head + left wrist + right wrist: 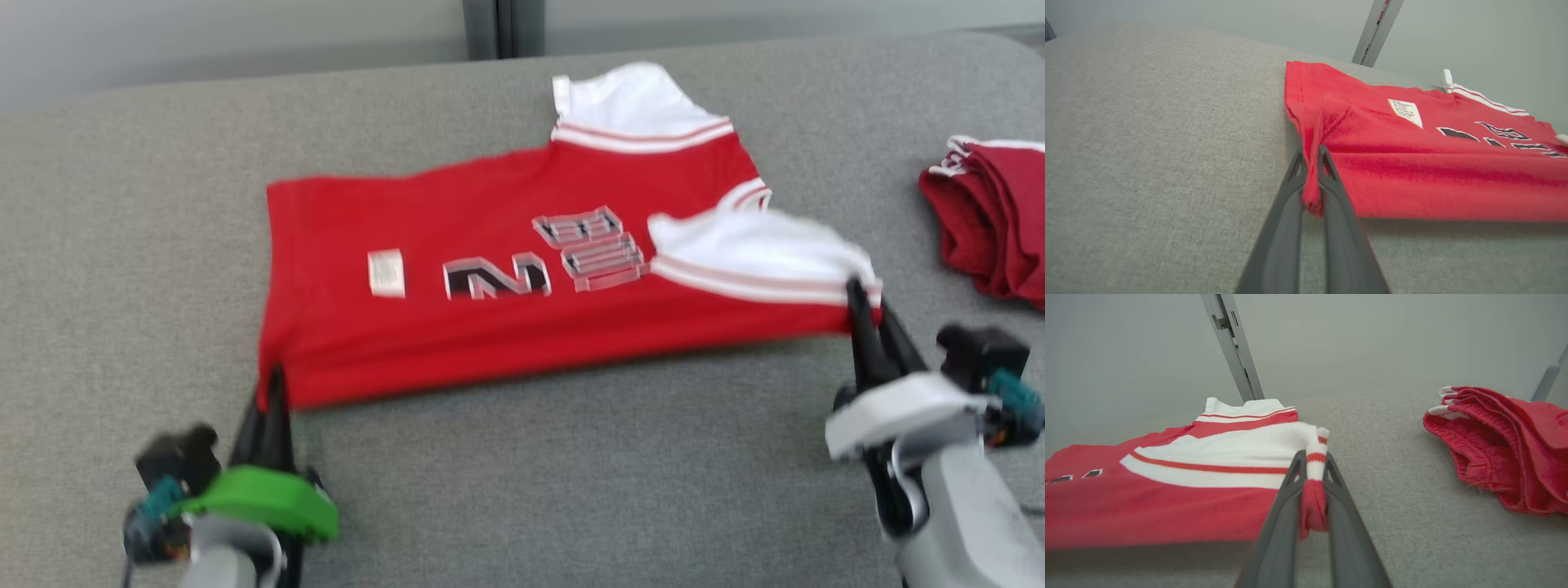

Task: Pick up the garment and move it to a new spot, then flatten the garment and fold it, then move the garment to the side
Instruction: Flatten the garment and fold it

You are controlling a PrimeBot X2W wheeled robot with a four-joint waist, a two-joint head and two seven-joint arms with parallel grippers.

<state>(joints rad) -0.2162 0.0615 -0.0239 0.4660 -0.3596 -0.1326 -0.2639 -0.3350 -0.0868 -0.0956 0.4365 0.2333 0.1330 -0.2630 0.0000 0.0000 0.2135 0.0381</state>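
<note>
The garment point(506, 278) is a red jersey with white striped trim and black lettering, lying sideways on the grey cloth surface. My left gripper point(273, 384) is shut on its near hem corner; the left wrist view shows red cloth point(1312, 192) bunched between the fingers of that gripper point(1311, 153). My right gripper point(859, 298) is shut on the near shoulder edge, where white and red trim point(1314, 477) is pinched in that gripper point(1312, 457). The near edge of the garment point(1147, 506) hangs slightly off the surface between both grips.
A second red garment point(992, 220), crumpled, lies at the right edge of the grey surface point(571, 490); in the right wrist view this crumpled garment point(1506, 445) sits to the right of my fingers. A grey post point(1233, 343) rises behind the far edge.
</note>
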